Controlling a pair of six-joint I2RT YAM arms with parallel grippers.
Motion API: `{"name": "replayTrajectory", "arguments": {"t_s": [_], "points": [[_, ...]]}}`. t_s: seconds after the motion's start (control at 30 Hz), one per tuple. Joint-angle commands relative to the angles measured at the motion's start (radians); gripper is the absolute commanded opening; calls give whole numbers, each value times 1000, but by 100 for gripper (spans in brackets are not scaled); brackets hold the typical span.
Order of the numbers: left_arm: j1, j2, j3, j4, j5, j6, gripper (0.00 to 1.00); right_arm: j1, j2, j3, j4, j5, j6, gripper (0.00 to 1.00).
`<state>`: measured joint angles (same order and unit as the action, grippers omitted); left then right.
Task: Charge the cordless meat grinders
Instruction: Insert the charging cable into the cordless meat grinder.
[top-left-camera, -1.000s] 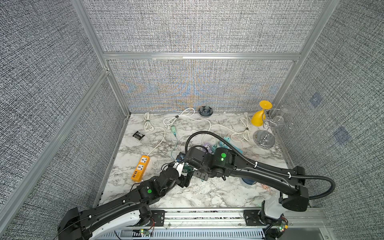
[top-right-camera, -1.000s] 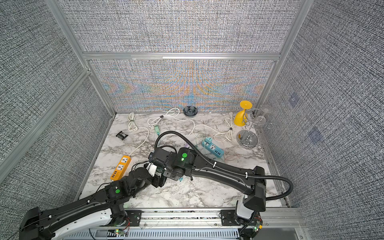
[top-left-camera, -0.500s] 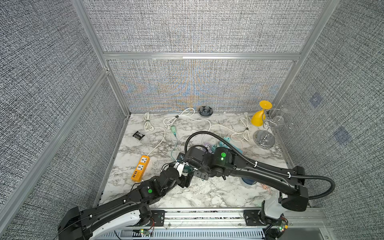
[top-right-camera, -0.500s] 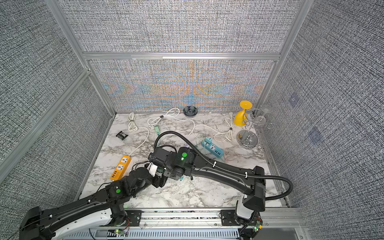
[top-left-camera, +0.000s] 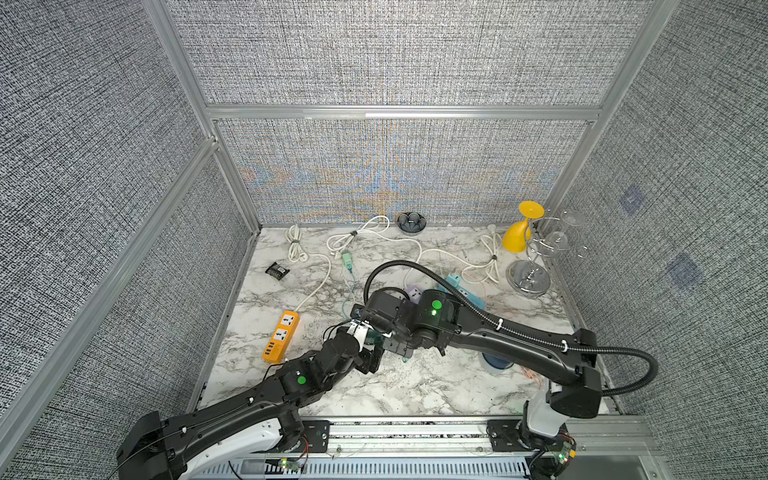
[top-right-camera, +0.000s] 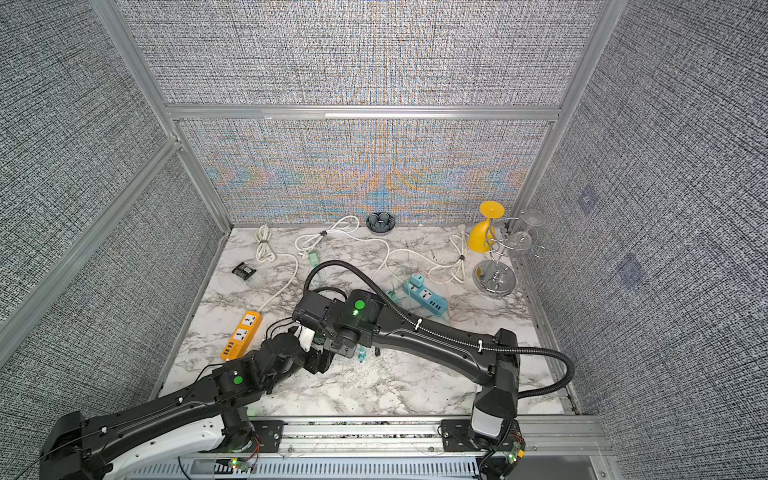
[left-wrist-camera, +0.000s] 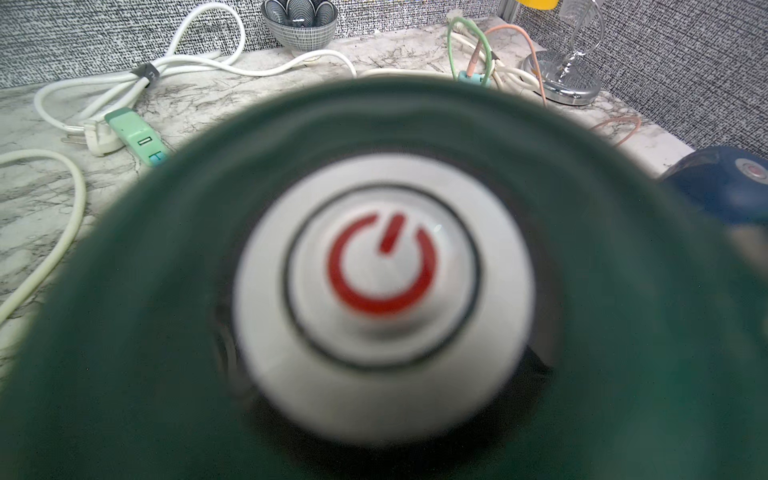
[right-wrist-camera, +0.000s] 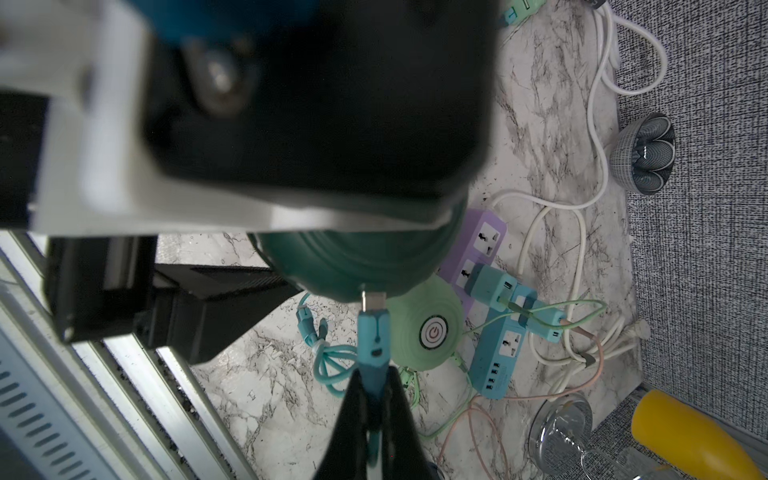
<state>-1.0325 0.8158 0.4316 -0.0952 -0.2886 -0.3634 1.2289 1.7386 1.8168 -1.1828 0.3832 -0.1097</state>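
marble top (top-left-camera: 415, 390), l fingers (top-left-camera: 371, 358) wide round dark green grinder (left-wrist-camera: 166, 332), r fingers (right-wrist-camera: 353, 419) pinch teal plug (right-wrist-camera: 374, 332), tip at its side

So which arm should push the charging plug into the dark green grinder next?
Right, probably. The right gripper pinches the teal plug, its tip at the port of the dark green grinder; the left gripper is busy holding that grinder.

Left arm (top-right-camera: 237, 380) and right arm (top-right-camera: 436, 336) converging centrally, dark green grinder (top-right-camera: 321, 340) mostly hidden between them, teal cable (top-right-camera: 362, 355) beside it, orange power strip (top-right-camera: 242, 334) near left arm.
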Motion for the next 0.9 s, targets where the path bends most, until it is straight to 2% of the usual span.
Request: {"name": "replayTrajectory", "arguments": {"t_s": [0.0,0.47,0.87], "points": [[-5,0,9,46,72,64,52,0,23,33,117,-47,19,0],[-5,36,22,42,81,73,51,-6,95,159,69,-107,52,0],[-5,-36,-10,45,53,53,51,-25,12,-24,152,-149,58,0]]}}
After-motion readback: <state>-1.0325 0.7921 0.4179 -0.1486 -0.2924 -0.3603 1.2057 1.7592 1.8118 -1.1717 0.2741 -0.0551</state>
